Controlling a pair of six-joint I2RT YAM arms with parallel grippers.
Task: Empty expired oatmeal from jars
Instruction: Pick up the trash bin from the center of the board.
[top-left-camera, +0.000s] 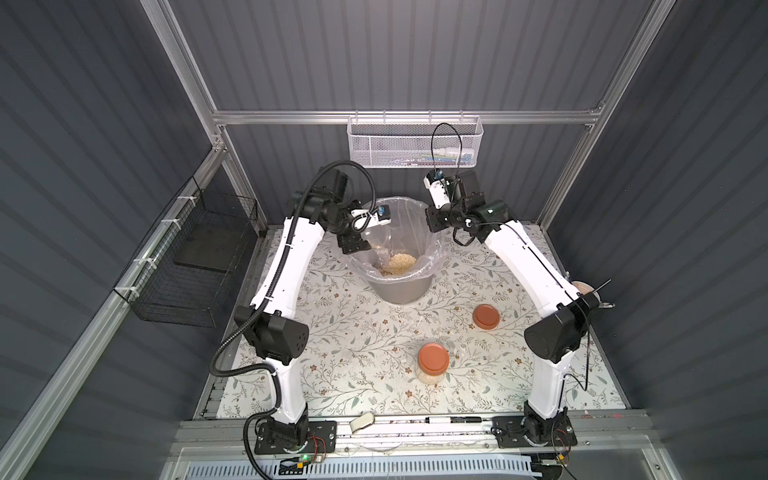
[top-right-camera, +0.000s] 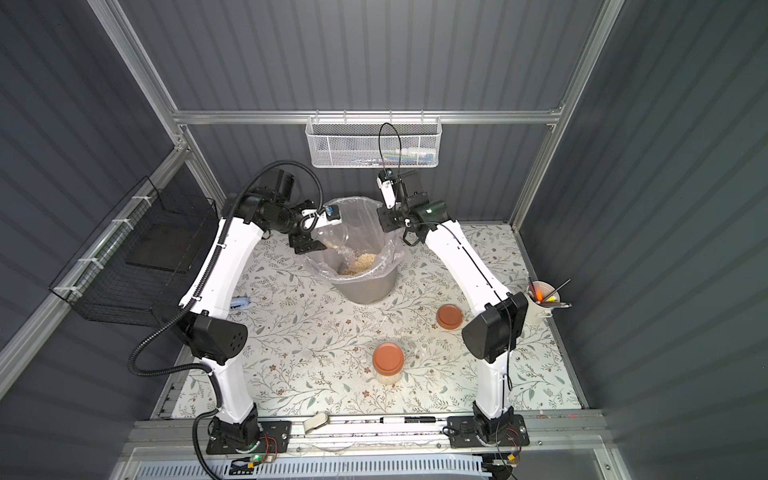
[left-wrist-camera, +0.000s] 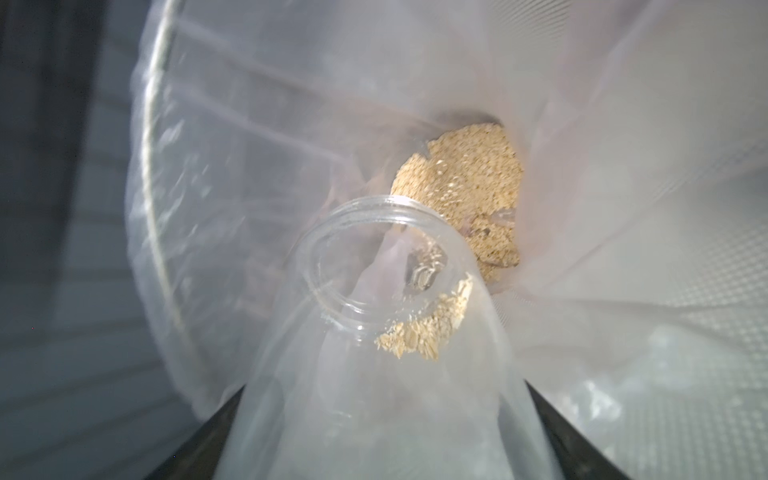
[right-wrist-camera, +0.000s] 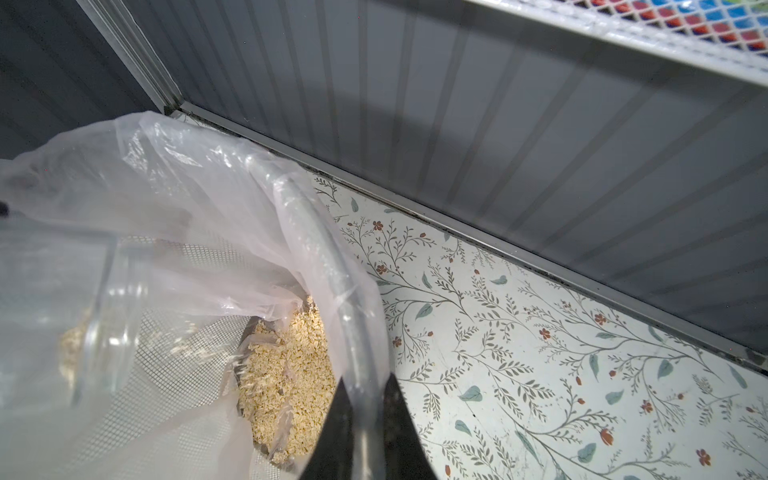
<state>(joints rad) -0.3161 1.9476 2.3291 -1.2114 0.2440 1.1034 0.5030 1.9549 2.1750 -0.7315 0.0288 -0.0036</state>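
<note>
- Clear open jar (left-wrist-camera: 291, 374) is clamped in the left gripper (left-wrist-camera: 384, 382), tilted mouth-down over the bin (top-left-camera: 399, 291).
- Most oatmeal (left-wrist-camera: 465, 174) lies inside the bin's liner (right-wrist-camera: 187, 187); a few flakes (left-wrist-camera: 424, 328) cling inside the jar.
- Right gripper (right-wrist-camera: 366, 380) pinches the bin's rim.
- Lidded second jar (top-left-camera: 433, 368) stands in front of the bin; a loose lid (top-left-camera: 487, 316) lies front-right of the bin.

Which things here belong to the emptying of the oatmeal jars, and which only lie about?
In the job: open jar in the left gripper, oatmeal, closed jar, loose lid, grey bin pinched by the right gripper.
Lying about: pen cup, marker, white mesh basket, black wire basket.
</note>
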